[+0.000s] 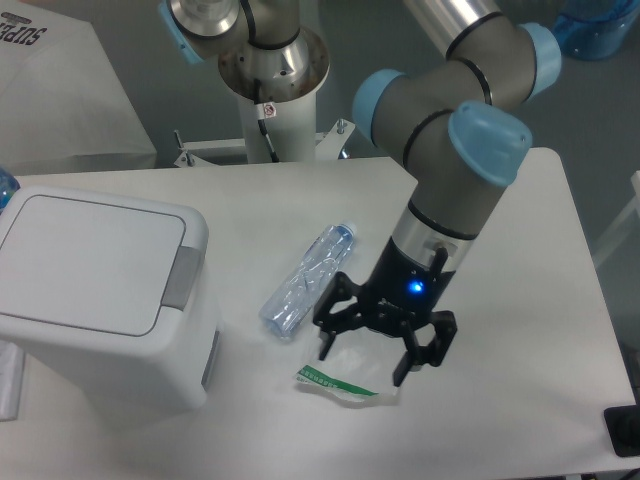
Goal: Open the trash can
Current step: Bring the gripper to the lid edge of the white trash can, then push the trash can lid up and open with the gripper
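The trash can (95, 300) is a boxy white bin at the left of the table. Its flat white lid (85, 262) lies shut, with a grey push tab (181, 275) on the right rim. My gripper (362, 363) hangs open and empty over the table's middle, well to the right of the bin, with nothing between its fingers. It hovers high above a small white wrapper with green print (340, 385).
A crushed clear plastic bottle (305, 282) with a blue cap lies between the bin and the gripper. The arm's base (270, 70) stands at the table's back edge. A dark object (625, 430) sits at the front right corner.
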Tool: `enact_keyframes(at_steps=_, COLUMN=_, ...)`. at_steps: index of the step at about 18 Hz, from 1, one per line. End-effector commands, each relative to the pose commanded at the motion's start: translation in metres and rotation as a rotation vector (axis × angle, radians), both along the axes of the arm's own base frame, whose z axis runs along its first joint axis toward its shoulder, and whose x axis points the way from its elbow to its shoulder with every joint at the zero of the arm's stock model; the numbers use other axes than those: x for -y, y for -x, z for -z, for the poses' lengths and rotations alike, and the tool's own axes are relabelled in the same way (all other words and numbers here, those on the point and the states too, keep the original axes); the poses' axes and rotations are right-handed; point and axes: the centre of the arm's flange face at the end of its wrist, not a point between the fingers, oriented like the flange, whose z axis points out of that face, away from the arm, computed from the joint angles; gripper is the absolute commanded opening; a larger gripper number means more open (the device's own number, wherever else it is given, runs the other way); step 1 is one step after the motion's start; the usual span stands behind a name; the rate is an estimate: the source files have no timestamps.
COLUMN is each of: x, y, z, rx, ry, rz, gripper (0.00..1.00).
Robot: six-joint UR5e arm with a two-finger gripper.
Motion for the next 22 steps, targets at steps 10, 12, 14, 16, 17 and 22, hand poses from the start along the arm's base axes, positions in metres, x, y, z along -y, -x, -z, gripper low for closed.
enact_keyframes(at_steps=10, x=0.021, y=-0.084, z=-0.004, rx=-0.068, ry=-0.006, rz=0.141, gripper=1.0)
enact_keyframes(at_steps=12, x=0.02, y=-0.085, z=-0.001, rx=-0.062, ry=-0.002, rz=0.144, gripper=1.0)
enact_keyframes(at_steps=14, x=0.02, y=-0.086, z=0.004, rx=-0.054, ry=0.005, rz=0.143, gripper=1.0)
enact_keyframes(at_steps=16, x=0.016, y=-0.088, z=0.007, rx=-0.052, ry=0.006, rz=0.15, gripper=1.0)
enact_keyframes(at_steps=17, x=0.014, y=-0.088, z=0.011, rx=-0.049, ry=0.01, rz=0.153, gripper=1.0)
enact_keyframes(at_steps=22, x=0.005, y=-0.094, z=0.021, rx=-0.058, ry=0.021, rz=0.167, gripper=1.0)
